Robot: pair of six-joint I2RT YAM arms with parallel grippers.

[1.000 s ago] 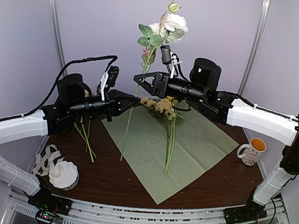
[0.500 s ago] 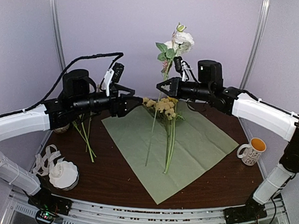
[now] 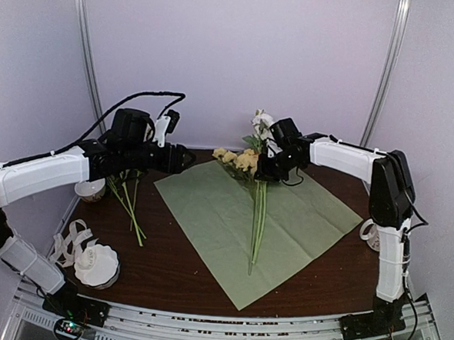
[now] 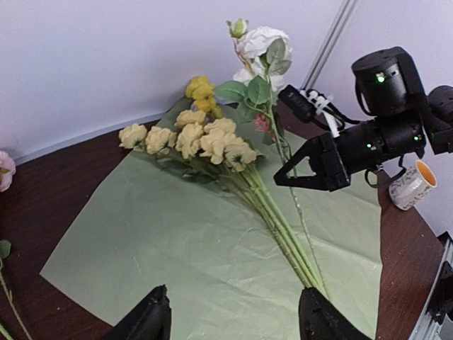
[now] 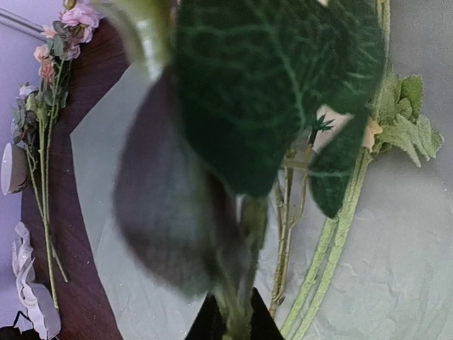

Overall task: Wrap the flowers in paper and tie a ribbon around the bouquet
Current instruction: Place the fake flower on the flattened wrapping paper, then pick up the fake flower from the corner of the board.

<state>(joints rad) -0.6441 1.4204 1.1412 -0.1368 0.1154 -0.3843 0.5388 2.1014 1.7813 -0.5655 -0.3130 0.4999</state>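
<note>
Right gripper (image 4: 277, 183) is clamped tight on the thin stem of a white flower (image 4: 258, 44), holding it tilted up over the far edge of the table (image 3: 167, 268), just beside the heads of the yellow flowers (image 4: 205, 138). In its own wrist view a blurred dark leaf (image 5: 276, 92) fills most of the frame, and only the 2 fingertips (image 5: 211, 329) show at the bottom edge. The stem runs down alongside the yellow bunch's stems; whether its lower end touches the green paper (image 3: 309, 213) cannot be told.

Across from it, the left gripper (image 4: 232, 296) hovers over the paper's left side, jaws wide apart with nothing between them.

The yellow flowers lie on the paper, heads toward the far edge and stems pointing at the near edge. The paper sits cornerwise at mid-table with 1 corner close to the near edge; its far corner is hidden under blossoms and gripper. Its near half lies bare on both sides of the stems.

Pink flowers (image 3: 132, 210) lie on the wood toward the left edge, their heads hidden below the left arm from above. A ribbon (image 3: 68, 241) is heaped at the near-left corner, just beside a scalloped white bowl (image 3: 99, 264). A mug (image 4: 410, 185) at the right edge is mostly hidden behind the right arm in the overhead view.
</note>
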